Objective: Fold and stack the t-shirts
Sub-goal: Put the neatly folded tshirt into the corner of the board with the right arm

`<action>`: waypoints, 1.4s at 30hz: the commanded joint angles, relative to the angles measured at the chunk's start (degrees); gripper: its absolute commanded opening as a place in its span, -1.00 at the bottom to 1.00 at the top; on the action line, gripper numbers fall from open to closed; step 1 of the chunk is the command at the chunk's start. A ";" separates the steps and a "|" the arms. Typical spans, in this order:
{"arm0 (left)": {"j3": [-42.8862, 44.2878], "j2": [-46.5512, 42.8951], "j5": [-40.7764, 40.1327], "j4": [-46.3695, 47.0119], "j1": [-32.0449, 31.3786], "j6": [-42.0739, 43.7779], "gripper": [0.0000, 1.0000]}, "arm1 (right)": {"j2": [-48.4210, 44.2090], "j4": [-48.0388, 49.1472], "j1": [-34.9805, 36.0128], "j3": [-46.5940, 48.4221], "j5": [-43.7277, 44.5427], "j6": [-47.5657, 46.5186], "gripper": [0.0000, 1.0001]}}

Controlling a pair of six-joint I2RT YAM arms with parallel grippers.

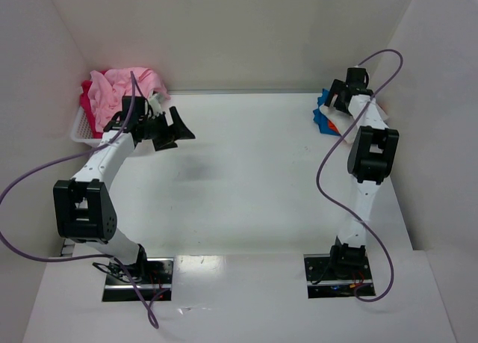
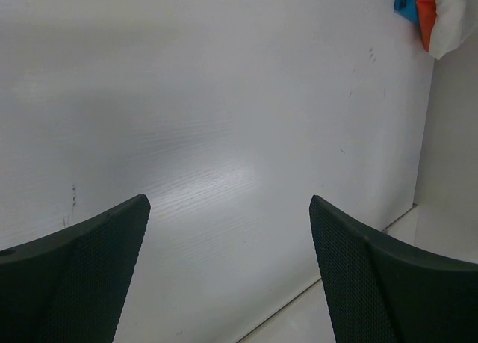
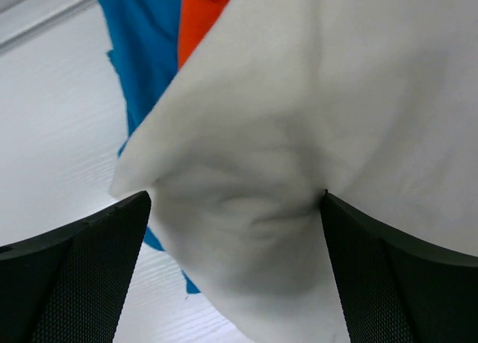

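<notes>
A stack of t-shirts lies at the table's far right: a blue t-shirt (image 3: 142,51) at the bottom, an orange t-shirt (image 3: 198,22) on it, and a cream-white t-shirt (image 3: 336,96) on top. My right gripper (image 3: 235,197) hovers right over the stack (image 1: 323,119), open, with a rumpled fold of the cream-white cloth bulging between its fingers. A light pink t-shirt (image 1: 119,85) and a red-magenta t-shirt (image 1: 89,111) are heaped in the basket at the far left. My left gripper (image 1: 173,130) hangs beside that basket, open and empty over bare table (image 2: 228,201).
The white slotted basket (image 1: 81,130) stands in the far left corner against the white walls. The left wrist view looks across the white table top (image 2: 224,96) to the stack (image 2: 426,14) by the right wall. Purple cables loop from both arms.
</notes>
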 commanded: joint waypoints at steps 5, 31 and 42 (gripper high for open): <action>2.33 -1.58 2.84 1.30 0.32 0.20 0.89 | -10.35 2.95 0.48 4.61 -3.43 0.72 1.00; 8.04 -12.08 -6.99 -5.37 0.32 4.00 0.95 | -7.51 5.32 -4.27 -5.21 -3.96 1.25 1.00; 14.35 -14.07 -13.44 -4.99 0.32 10.15 1.00 | -41.55 11.37 -0.06 -22.38 -2.22 5.35 1.00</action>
